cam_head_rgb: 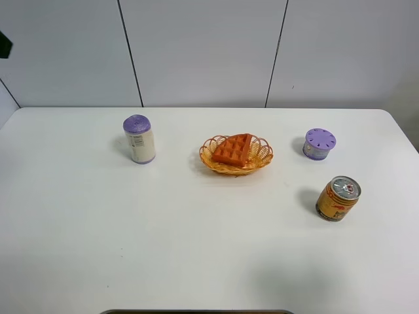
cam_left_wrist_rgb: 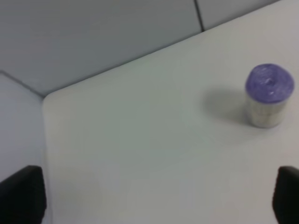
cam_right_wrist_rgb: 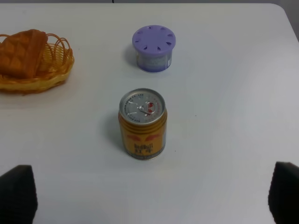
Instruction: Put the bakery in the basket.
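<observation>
The orange-brown waffle wedge (cam_head_rgb: pixel 233 150) lies inside the orange-yellow wicker basket (cam_head_rgb: pixel 263 157) at the middle of the white table. Both also show in the right wrist view, the waffle (cam_right_wrist_rgb: pixel 21 53) in the basket (cam_right_wrist_rgb: pixel 58 70). Only a bit of my left gripper shows, at the top left edge of the exterior high view. My left gripper (cam_left_wrist_rgb: pixel 154 198) is open and empty high up on the left side. My right gripper (cam_right_wrist_rgb: pixel 150 193) is open and empty, held back above the table on the near side of the yellow can, well away from the basket.
A white canister with a purple lid (cam_head_rgb: pixel 139 139) stands left of the basket, also in the left wrist view (cam_left_wrist_rgb: pixel 268 95). A short purple-lidded jar (cam_head_rgb: pixel 319 143) stands right of it. A yellow drink can (cam_head_rgb: pixel 338 198) stands nearer the front, on the right.
</observation>
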